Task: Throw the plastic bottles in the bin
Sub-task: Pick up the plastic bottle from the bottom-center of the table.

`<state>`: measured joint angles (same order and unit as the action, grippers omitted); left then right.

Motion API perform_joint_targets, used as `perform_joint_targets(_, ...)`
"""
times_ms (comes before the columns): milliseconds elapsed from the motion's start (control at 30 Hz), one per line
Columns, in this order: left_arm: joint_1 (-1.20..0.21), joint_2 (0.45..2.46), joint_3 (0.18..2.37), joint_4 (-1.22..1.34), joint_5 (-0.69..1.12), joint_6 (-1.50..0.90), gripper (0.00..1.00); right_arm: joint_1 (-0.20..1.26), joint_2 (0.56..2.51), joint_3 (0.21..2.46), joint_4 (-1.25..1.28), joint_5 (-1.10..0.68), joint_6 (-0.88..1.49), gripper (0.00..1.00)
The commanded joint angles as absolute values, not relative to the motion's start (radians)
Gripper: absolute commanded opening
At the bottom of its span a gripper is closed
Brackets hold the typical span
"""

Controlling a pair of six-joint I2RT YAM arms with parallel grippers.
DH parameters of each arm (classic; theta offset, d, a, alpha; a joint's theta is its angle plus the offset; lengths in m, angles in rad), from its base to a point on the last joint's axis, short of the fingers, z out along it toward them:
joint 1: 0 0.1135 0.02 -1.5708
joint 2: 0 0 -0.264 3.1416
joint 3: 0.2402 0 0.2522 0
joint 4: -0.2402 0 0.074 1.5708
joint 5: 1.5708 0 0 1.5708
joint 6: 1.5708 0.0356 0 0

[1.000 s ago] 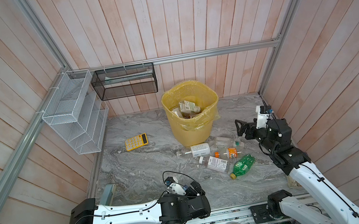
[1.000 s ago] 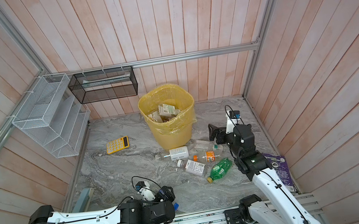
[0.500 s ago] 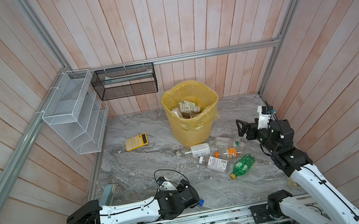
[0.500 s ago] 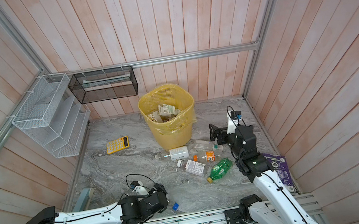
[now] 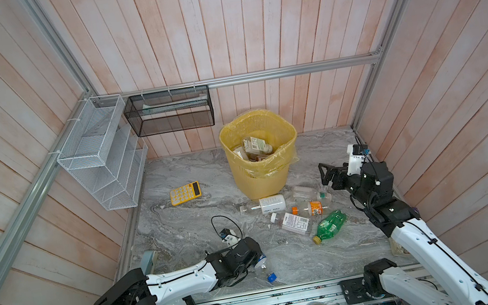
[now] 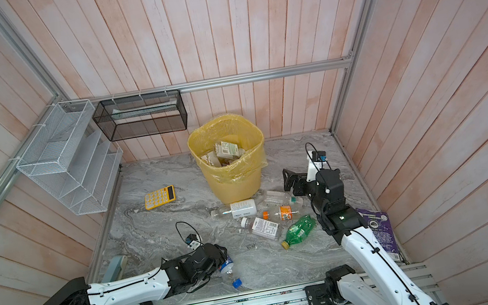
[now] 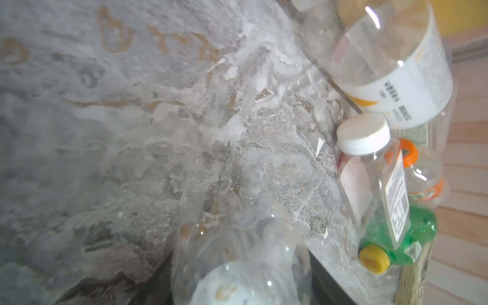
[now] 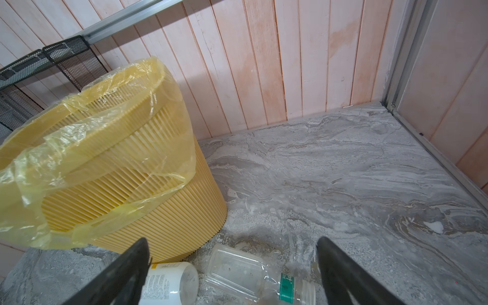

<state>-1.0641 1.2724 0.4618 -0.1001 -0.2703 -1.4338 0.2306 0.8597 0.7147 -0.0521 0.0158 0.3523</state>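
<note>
Yellow bin (image 5: 269, 184) holds several bottles (image 5: 256, 146); your left tool (image 5: 251, 264) is closing on a blue-capped bottle (image 5: 262, 266), right tool (image 5: 327, 175) spread empty, 5 loose bottles (image 5: 292, 223) left on the worktop (image 5: 189, 235).

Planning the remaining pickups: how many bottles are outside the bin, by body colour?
Clear bottles: 5, counting the blue-capped bottle at the left tool
Green bottle: 1
Total: 6
</note>
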Motion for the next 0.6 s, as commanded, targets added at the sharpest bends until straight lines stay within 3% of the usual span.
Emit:
perform_joint_targets(0, -1.049, 1.253, 0.445, -0.046, -0.238, -1.364, 0.53, 0.225, 0.868, 0.726, -0.037, 0.046, 0.373, 0.99)
perform_joint_targets(133, -1.03, 1.207, 0.445, -0.058, -0.262, -1.35, 0.41, 0.224, 0.874, 0.731, -0.039, 0.067, 0.374, 0.99)
perform_joint_targets(300, -1.016, 1.049, 0.536, -0.182, -0.408, -1.249, 0.42, 0.224, 0.874, 0.743, -0.047, 0.093, 0.366, 0.99)
perform_joint_targets(433, -1.013, 0.873, 0.718, -0.28, -0.66, -0.98, 0.45, 0.221, 0.867, 0.761, -0.049, 0.149, 0.348, 0.99)
perform_joint_targets(567, -1.013, 0.751, 0.855, -0.056, -0.807, -0.53, 0.45, 0.215, 0.839, 0.777, -0.037, 0.198, 0.341, 0.99)
